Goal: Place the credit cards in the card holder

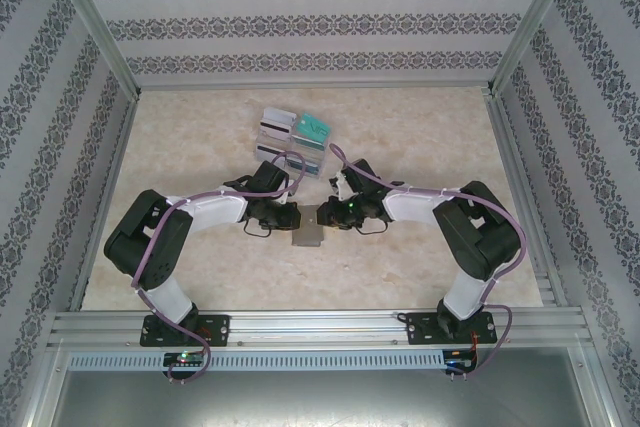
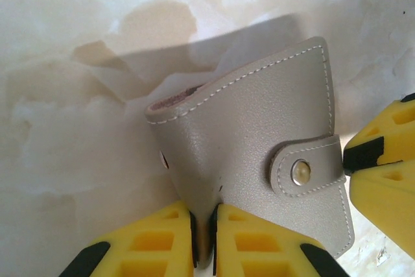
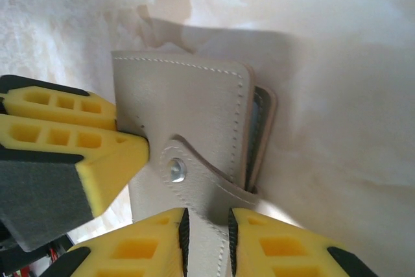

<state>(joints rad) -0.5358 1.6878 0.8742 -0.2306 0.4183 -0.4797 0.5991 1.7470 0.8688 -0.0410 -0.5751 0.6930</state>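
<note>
The card holder (image 1: 308,234) is a grey wallet, snapped closed, lying flat mid-table between both grippers. My left gripper (image 2: 203,228) is shut on its folded spine (image 2: 253,121), and the snap strap (image 2: 305,172) points toward the right gripper's yellow fingers (image 2: 382,180). My right gripper (image 3: 207,231) is part open over the wallet just below the snap, with the left gripper's fingers (image 3: 65,134) against the card holder's (image 3: 188,102) left side. In the top view the two grippers, left (image 1: 293,219) and right (image 1: 326,215), meet over it. Teal (image 1: 313,127) and white-grey (image 1: 275,122) credit cards lie behind them.
The cards sit in a clear compartment tray (image 1: 292,144) at the back centre of the marble-patterned table (image 1: 200,277). Aluminium frame rails (image 1: 300,325) run along the near edge, and patterned walls enclose the sides and back.
</note>
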